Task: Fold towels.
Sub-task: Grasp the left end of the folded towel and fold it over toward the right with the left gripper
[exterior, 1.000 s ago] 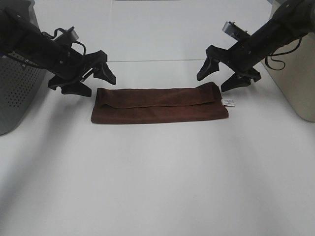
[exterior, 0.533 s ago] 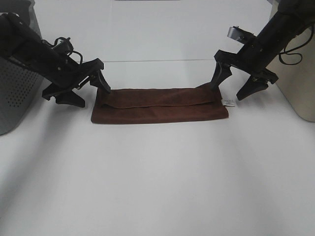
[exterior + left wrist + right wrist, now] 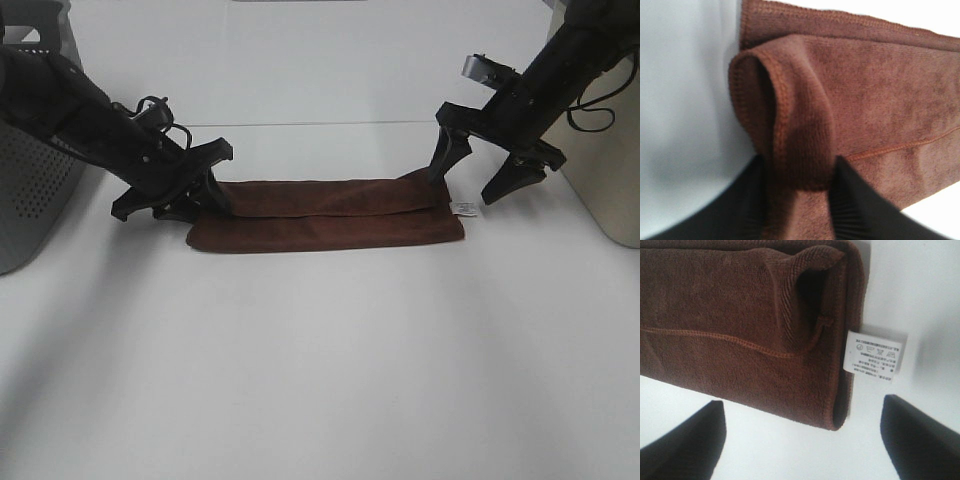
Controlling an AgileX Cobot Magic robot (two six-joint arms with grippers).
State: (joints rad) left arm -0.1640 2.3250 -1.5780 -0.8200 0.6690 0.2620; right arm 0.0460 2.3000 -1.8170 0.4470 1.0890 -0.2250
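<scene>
Observer: Left hand [image 3: 197, 203] closed narrow on a raised fold at the left end of the towel [image 3: 330, 215]. In its wrist view both black fingers [image 3: 747, 205] press against the bunched cloth between them.

Checker: Right hand?

Observer: Right hand [image 3: 482, 178] spread wide, holding nothing. It straddles the towel's right end, with one tip at the far right corner of the cloth and the other over bare bench [image 3: 320, 350]. Contact at the first tip: cannot tell.

Checker: Towel position?

Observer: Brown, folded into a long strip, lying on the white bench between the two arms, long axis left to right. A stitched hem runs along the strip. White care label [image 3: 874, 351] sticks out flat from the right end.

Checker: Surroundings?

Observer: Grey perforated bin [image 3: 30, 190] at the left edge, beige container [image 3: 610, 180] at the right, both apart from the towel.
</scene>
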